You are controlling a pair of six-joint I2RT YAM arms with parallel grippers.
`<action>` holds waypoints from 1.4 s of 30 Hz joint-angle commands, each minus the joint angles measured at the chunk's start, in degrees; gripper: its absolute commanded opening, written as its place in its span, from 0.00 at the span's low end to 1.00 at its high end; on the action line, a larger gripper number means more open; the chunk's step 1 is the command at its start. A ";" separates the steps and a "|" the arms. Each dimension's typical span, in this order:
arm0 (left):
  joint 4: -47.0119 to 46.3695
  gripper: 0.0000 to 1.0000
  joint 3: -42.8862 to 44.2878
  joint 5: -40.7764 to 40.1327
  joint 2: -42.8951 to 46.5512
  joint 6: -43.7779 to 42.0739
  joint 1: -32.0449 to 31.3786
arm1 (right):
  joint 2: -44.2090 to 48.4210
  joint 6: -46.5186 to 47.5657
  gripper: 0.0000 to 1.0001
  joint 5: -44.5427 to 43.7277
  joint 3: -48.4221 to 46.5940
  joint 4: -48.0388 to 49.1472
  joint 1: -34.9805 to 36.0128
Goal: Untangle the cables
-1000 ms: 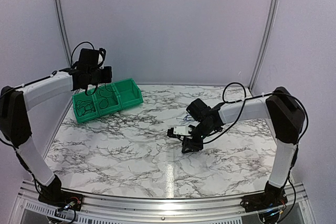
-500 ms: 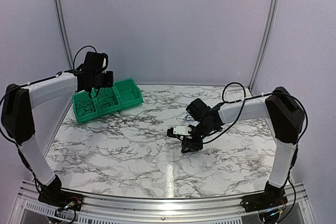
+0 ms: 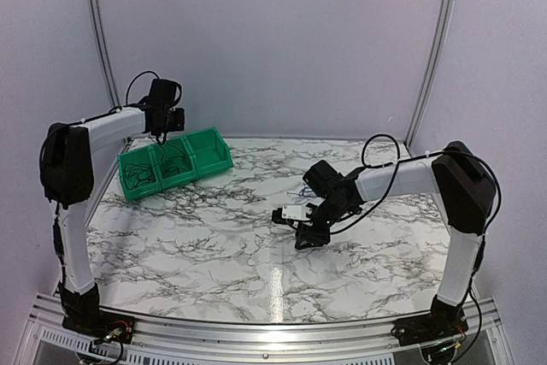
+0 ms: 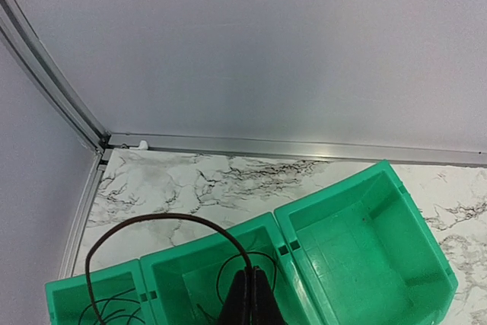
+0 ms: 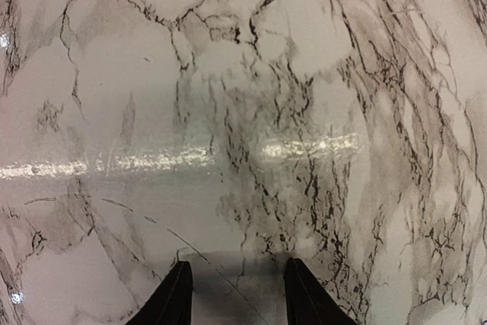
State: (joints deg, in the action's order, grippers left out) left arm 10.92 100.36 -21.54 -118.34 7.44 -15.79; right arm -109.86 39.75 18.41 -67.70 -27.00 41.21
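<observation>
Tabletop [image 3: 214,241] of veined marble, lilac walls [image 3: 273,40]

Top camera sits high behind the arm bases, looking forward and down over the whole worktop [image 3: 214,254], with the green bin [image 3: 215,162] at far left. Left wrist camera hangs close above that bin, facing the back corner, left tool [image 4: 253,302] at its bottom edge. Both views share the bin and the cable [image 4: 163,216] looping into it. Right wrist camera, well right of the bin, looks down on the marble just left of the right tool [image 5: 237,291].
</observation>
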 commanded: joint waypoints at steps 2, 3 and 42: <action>0.75 0.00 1.44 2.62 -4.88 3.59 -0.29 | -3.19 0.85 0.42 -3.69 1.15 -1.65 -0.28; 0.43 0.00 0.32 3.07 -5.09 4.34 -0.29 | -3.27 0.90 0.42 -3.73 1.21 -1.60 -0.31; 9.65 0.40 -9.67 12.48 2.62 5.26 1.03 | -4.35 1.21 0.42 -2.99 0.26 -2.76 -0.32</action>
State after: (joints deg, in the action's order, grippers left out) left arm 16.01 91.31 -10.44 -122.13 13.41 -14.98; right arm -110.04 40.32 18.57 -67.88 -27.07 41.21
